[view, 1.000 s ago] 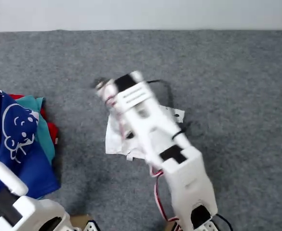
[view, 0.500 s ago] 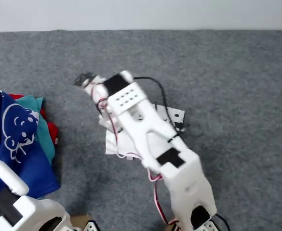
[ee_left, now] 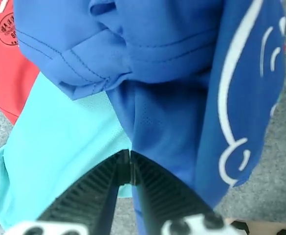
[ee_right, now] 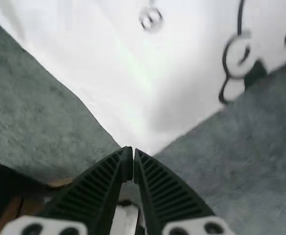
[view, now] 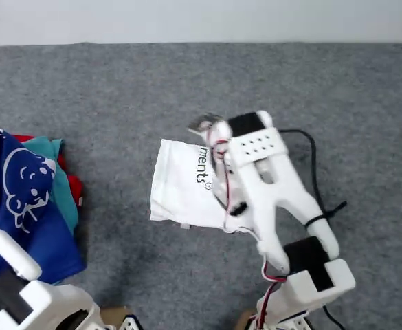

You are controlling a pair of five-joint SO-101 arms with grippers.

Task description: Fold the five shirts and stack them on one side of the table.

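A folded white shirt (view: 183, 182) with dark print lies flat in the middle of the grey table. My right gripper (view: 201, 125) hangs just above the shirt's near right corner, and its arm crosses the shirt's right side. In the right wrist view that gripper (ee_right: 133, 152) is shut with nothing between its fingers, above a corner of the white shirt (ee_right: 133, 73). At the left edge a blue shirt (view: 22, 199) tops a pile over a teal shirt (view: 63, 185) and a red shirt (view: 73, 185). My left gripper (ee_left: 130, 159) is shut, just above the blue shirt (ee_left: 172, 98) and the teal shirt (ee_left: 59, 156).
The grey felt table (view: 324, 96) lies bare at the back and on the right. A white wall runs along its far edge. My left arm (view: 8, 268) stands at the front left corner beside the pile. A red shirt (ee_left: 6, 73) peeks from under the pile.
My right arm has swung from the middle of the white shirt to its right side, uncovering the shirt. The left arm and the pile have not moved.
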